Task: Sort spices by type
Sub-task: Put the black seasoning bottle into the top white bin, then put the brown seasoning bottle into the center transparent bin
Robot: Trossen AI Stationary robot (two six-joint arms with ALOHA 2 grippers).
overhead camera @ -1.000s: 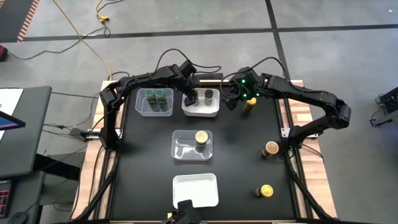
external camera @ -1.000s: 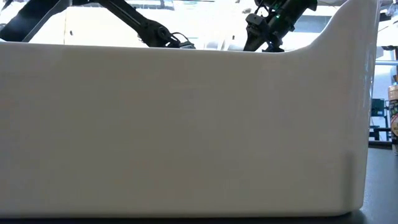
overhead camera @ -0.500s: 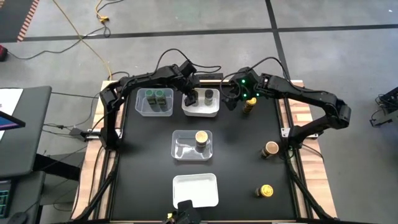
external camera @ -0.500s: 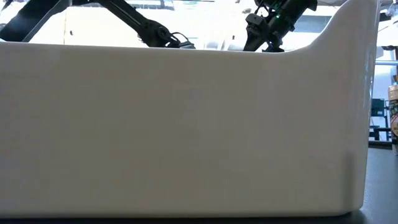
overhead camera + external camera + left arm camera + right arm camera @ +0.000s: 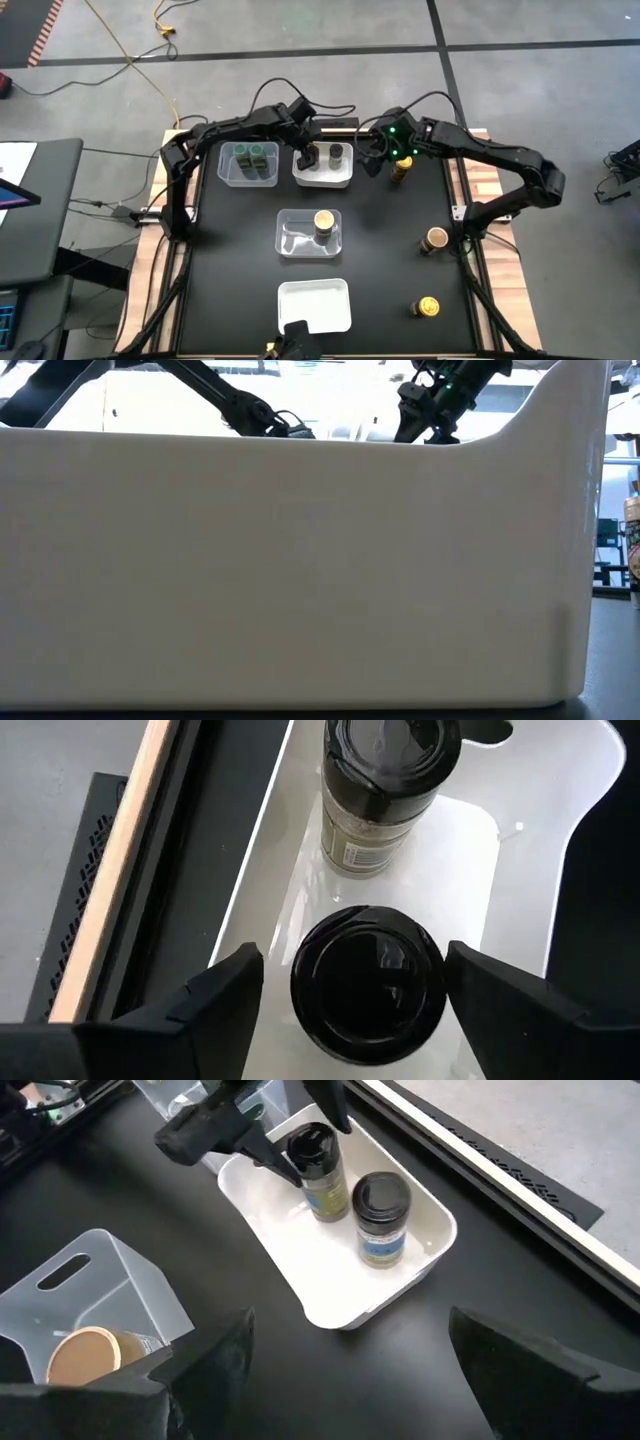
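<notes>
**Dark-lidded jar between parted left jaws, inside far white tray**

Dark-lidded jar point(image 5: 368, 983) upright on the floor of the far white tray point(image 5: 322, 178), directly between the fingers point(image 5: 225, 990) of the left gripper point(image 5: 355, 995). Jaws parted wider than the lid, a sliver of tray visible only on the left side, no contact seen; nothing held. Second dark-lidded jar point(image 5: 387, 790) upright just beyond it in the same tray, near but apart from the first. Same pair seen from the right wrist, side by side, the left gripper point(image 5: 290, 1155) straddling the one at point(image 5: 318, 1172), the other at point(image 5: 380, 1215) standing free.

Beside that tray, toward the left arm, a clear tray point(image 5: 246, 176) with two green-lidded jars point(image 5: 252, 154) close together. Nearer the middle of the table, another clear tray point(image 5: 300, 240) with one tan-lidded jar point(image 5: 323, 222) at its right-hand end. Near-edge white tray point(image 5: 315, 305) filling most of the low view as a blank wall.

Outside the trays, on the black tabletop point(image 5: 390, 250): one yellow-lidded jar point(image 5: 400, 170) just beside the far white tray, under the right gripper point(image 5: 385, 160); a tan-lidded jar point(image 5: 436, 239) and a yellow-lidded jar point(image 5: 428, 306) well apart on the right side.

Right gripper above the tabletop just right of the far white tray, jaws spread wide, nothing between them.
</notes>
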